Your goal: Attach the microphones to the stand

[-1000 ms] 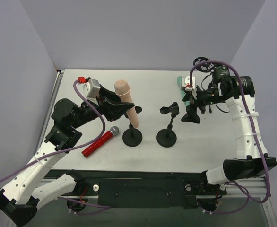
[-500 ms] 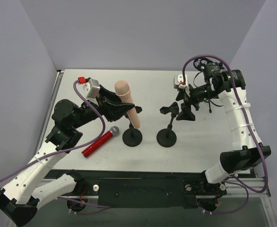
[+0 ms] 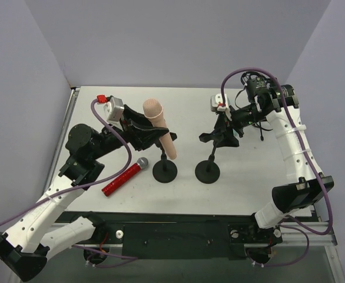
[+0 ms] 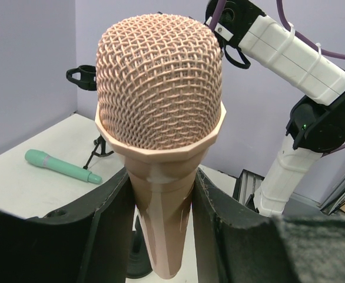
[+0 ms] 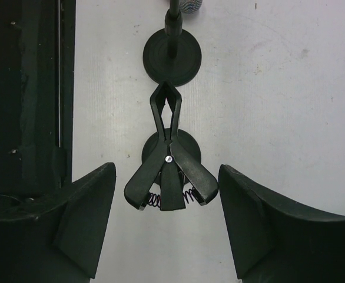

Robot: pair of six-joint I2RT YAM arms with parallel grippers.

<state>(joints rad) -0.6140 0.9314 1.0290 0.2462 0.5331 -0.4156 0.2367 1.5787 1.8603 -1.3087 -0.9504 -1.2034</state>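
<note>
**Peach-pink microphone clamped in the left gripper above the left stand**

The peach-pink microphone [image 4: 161, 88] is one colour throughout, with a rounded mesh head, a faceted collar and a tapering body. The left gripper [image 4: 161, 230] is closed on that body just below the collar, one finger pressed against each side. Seen from above, the microphone is tilted, head towards the back wall and tail end close over the post of the left stand [image 3: 164, 171]; contact there cannot be judged. The glittery red microphone [image 3: 122, 177], with its silver mesh head, lies flat on the worktop [image 3: 255, 171] just left of that stand's base, apart from both grippers. The teal-green microphone [image 4: 60, 167] lies flat on the far right part of the worktop. The right gripper [image 5: 166, 171] stands open astride the spring clip [image 5: 169, 188] of the middle stand [image 3: 208, 171], with a gap on each side.
</note>
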